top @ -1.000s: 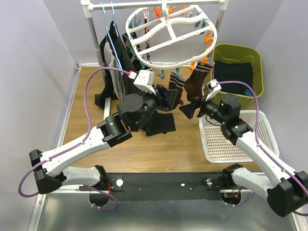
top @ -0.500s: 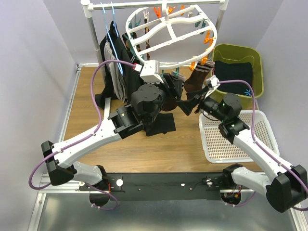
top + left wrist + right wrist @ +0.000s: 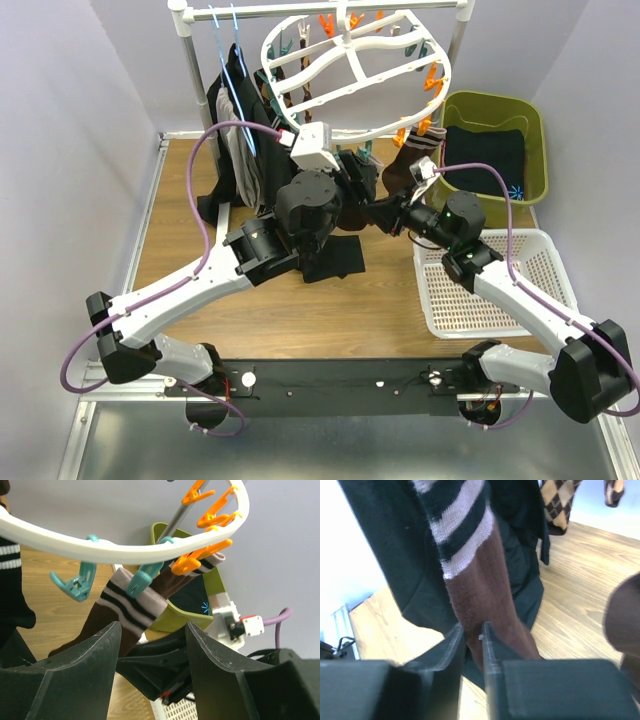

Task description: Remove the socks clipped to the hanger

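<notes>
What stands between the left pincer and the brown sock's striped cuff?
Nothing visible. The brown sock hangs from its teal clip, ahead of the open left pincer. The right pincer is closing on it lower down.

In the top view the left gripper (image 3: pixel 358 178) sits under the hanger (image 3: pixel 445 70), its jaws too dark and small to make out. The left wrist view cuts the hanger off at the top and left edges, and the jaws cover the foot of the striped brown sock (image 3: pixel 125 612). In the right wrist view the right gripper (image 3: pixel 473 630) is blurred. Its jaws are closing on the striped brown sock.
</notes>
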`<state>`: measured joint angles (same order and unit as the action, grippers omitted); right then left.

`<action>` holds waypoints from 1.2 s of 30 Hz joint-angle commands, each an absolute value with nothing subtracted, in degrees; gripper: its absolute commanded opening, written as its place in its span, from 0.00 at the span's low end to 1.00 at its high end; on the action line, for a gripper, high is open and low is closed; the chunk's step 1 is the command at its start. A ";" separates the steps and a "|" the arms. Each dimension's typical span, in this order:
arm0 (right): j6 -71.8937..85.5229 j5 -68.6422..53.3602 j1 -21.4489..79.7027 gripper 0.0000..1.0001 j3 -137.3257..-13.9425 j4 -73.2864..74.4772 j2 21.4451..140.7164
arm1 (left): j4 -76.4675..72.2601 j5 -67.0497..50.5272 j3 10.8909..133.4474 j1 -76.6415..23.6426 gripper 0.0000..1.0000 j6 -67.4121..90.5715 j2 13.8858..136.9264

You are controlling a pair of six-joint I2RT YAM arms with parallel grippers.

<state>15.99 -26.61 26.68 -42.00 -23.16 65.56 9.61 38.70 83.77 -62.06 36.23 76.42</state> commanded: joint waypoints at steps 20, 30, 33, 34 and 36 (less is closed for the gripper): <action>16.26 -16.35 34.54 0.01 -50.27 -9.76 63.28 | 38.85 44.03 109.77 -62.49 0.63 47.81 88.85; 16.17 -15.82 35.42 0.01 -50.98 -7.82 62.32 | 43.33 53.78 114.69 -62.49 0.63 52.99 93.60; 16.26 -15.64 35.42 0.01 -50.80 -7.65 61.96 | 43.33 56.60 115.57 -62.49 0.63 53.09 94.57; 16.35 -15.56 35.51 0.01 -50.80 -7.65 61.88 | 43.42 57.21 115.75 -62.49 0.63 53.17 94.83; 16.43 -15.73 35.59 0.01 -50.71 -7.73 61.61 | 43.59 59.41 116.10 -62.49 0.64 53.35 95.53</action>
